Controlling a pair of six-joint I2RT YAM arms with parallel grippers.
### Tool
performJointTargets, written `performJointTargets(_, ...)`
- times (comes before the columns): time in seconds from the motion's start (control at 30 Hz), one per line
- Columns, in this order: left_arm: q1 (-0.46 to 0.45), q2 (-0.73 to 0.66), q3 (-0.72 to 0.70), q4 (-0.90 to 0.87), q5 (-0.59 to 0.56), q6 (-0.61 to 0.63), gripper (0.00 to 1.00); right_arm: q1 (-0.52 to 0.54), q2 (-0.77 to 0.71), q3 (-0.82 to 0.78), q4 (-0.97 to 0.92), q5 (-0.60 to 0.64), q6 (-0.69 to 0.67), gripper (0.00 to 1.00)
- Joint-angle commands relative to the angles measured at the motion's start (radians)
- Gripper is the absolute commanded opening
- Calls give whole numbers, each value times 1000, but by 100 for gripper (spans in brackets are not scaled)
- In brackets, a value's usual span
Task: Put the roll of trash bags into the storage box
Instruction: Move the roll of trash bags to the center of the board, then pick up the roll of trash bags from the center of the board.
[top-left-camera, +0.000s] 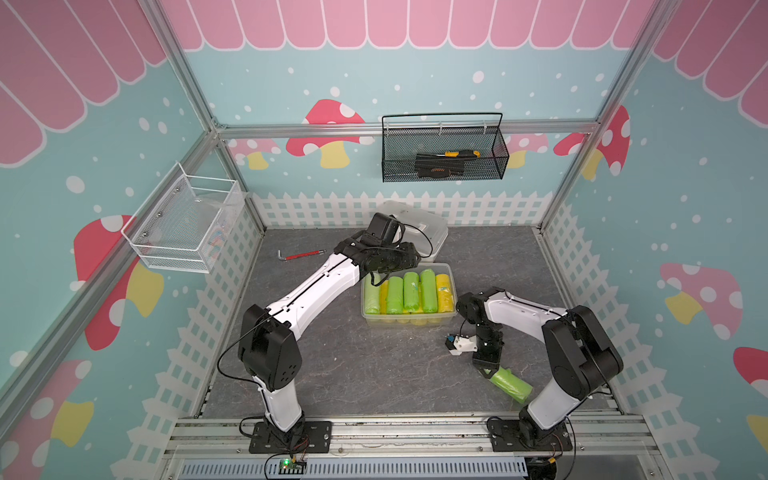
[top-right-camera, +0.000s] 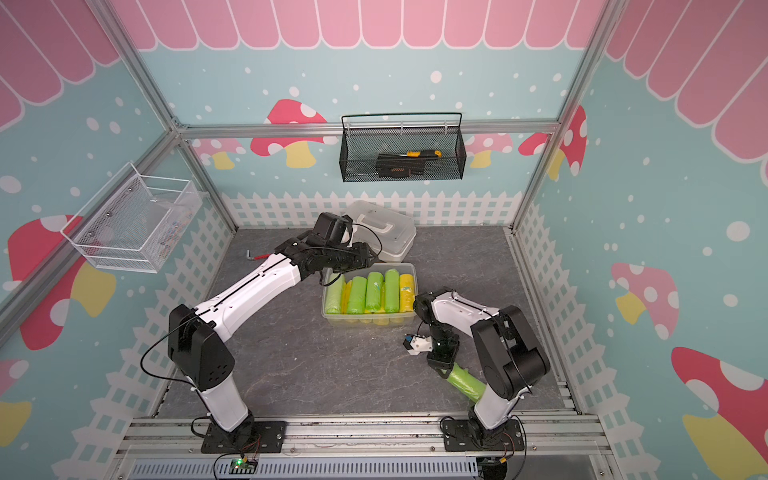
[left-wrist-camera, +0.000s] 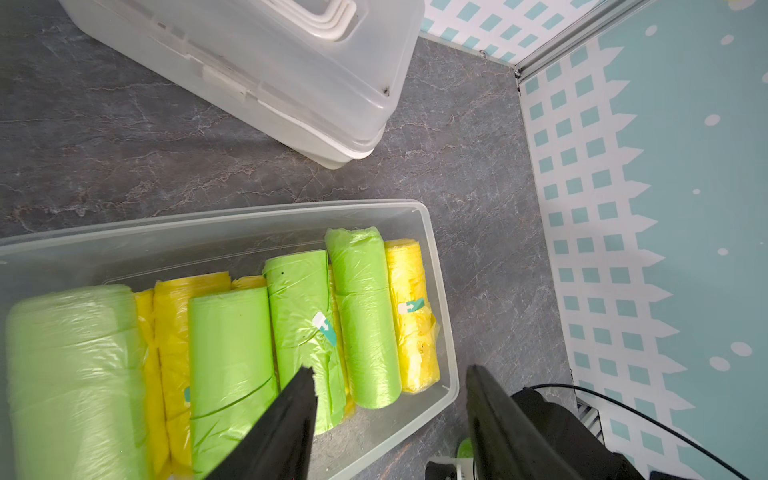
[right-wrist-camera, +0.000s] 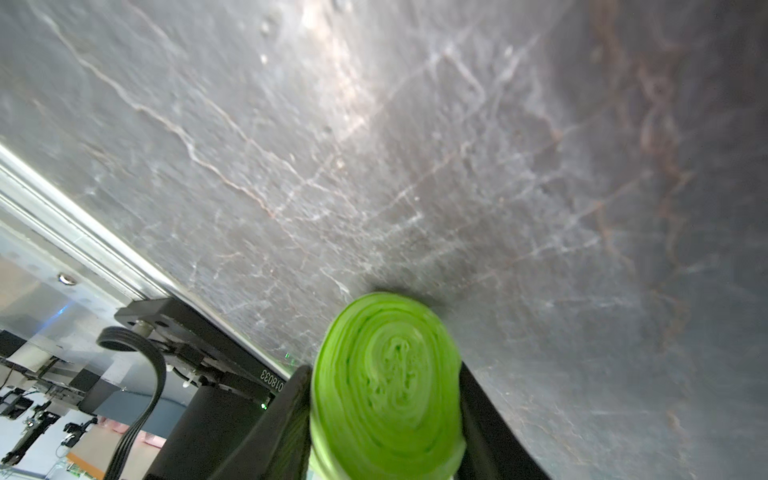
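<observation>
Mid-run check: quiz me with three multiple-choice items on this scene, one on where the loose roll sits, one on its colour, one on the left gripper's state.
1. Relative to the storage box, where is the roll at the right gripper?
A) inside it
B) outside it, on the table
C) balanced on its rim

2. What colour is that roll?
A) yellow
B) white
C) green

3. How is the left gripper?
A) open, nothing between its fingers
B) shut, empty
C) shut on a roll

Answers:
1 B, both top views show it lying on the table, apart from the box.
2 C, its coiled end shows green in the right wrist view.
3 A, the left wrist view shows a bare gap between them.
</observation>
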Motion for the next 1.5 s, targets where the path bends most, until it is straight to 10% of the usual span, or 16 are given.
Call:
performJointTargets(0.0, 8, -37, -5, 24, -5, -8, 59, 24, 14, 57, 10, -52, 5, 47)
performJointTargets(0.73, 20, -75, -49, 25, -34, -25, 60, 220, 189, 277, 86, -160, 71, 54)
performJointTargets(0.83, 20, -71, -48, 24, -31, -27, 60, 221, 174, 251, 90, -165, 75, 68)
performJointTargets(0.9, 20, -70, -48, 25, -31, -25, 60, 221, 150, 236, 90, -158, 74, 98)
performJointTargets(1.47, 26, -93, -65, 25, -39, -21, 60, 220, 11, 51, 180, -100, 138, 91)
